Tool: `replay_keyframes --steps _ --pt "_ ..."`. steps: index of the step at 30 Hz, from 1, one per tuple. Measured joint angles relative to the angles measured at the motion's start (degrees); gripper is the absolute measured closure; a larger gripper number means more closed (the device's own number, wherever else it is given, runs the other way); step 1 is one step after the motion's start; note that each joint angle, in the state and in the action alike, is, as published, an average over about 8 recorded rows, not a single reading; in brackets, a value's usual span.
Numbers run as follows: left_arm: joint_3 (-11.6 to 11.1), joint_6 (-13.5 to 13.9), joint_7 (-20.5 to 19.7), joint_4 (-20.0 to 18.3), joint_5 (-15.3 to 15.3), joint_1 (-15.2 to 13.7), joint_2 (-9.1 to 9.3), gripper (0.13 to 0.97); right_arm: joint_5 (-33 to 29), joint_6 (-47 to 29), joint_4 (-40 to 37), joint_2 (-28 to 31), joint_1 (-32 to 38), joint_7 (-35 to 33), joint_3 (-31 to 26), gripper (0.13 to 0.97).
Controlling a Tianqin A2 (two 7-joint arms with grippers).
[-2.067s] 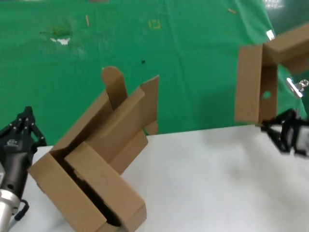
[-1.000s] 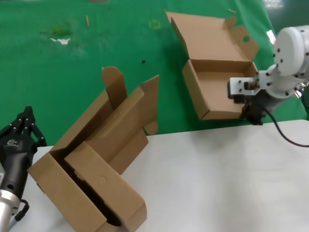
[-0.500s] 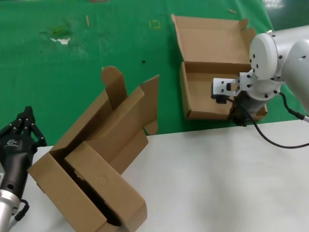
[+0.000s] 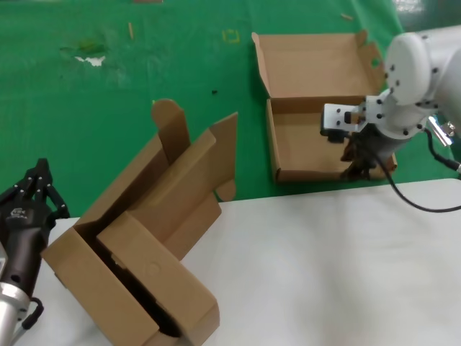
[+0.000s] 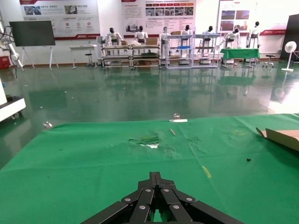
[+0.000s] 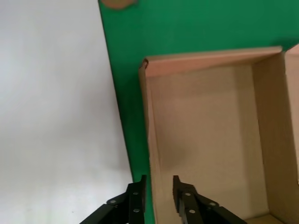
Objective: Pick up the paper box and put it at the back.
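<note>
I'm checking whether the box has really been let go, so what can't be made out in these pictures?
- Right gripper tips: head view, the arm's own wrist covers them; right wrist view, its fingers straddle the paper box front wall, contact unclear.
- Box's far right corner: head view, hidden behind the right arm.
- Large carton interior: head view, folded flaps cover it.
- Left gripper: parked at the table's left edge; left wrist view shows its closed fingers plainly.

White rounded right arm with dotted screws, a trailing black cable, black slim-fingered right gripper; black left gripper bearing a white logo.
</note>
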Motion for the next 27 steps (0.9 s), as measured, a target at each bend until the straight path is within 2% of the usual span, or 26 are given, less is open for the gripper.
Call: replay_keyframes --steps 8,14,15,18,23,27 --pt "0.00 0.00 0.00 0.00 0.00 0.00 0.00 0.957 9.36 -7.74 13.92 9.18 -1.16 -2.38 5.25 0.773" --pt "0.00 0.00 0.00 0.00 0.00 0.00 0.00 0.957 19.69 -8.41 24.57 17.01 -4.85 -5.92 13.77 0.646" --pt "0.00 0.00 0.00 0.00 0.00 0.00 0.00 0.957 21.62 -8.13 26.30 18.39 -5.82 -6.52 15.59 0.646" --pt "0.00 0.00 0.00 0.00 0.00 0.00 0.00 0.957 26.07 -7.23 29.91 21.44 -8.29 -7.87 19.90 0.565" --pt "0.00 0.00 0.00 0.00 0.00 0.00 0.00 0.952 29.28 -5.84 32.06 23.00 -10.56 -8.87 22.94 0.429" --pt "0.00 0.00 0.01 0.00 0.00 0.00 0.00 0.949 30.32 -3.73 32.90 22.39 -12.40 -9.10 23.53 0.429"
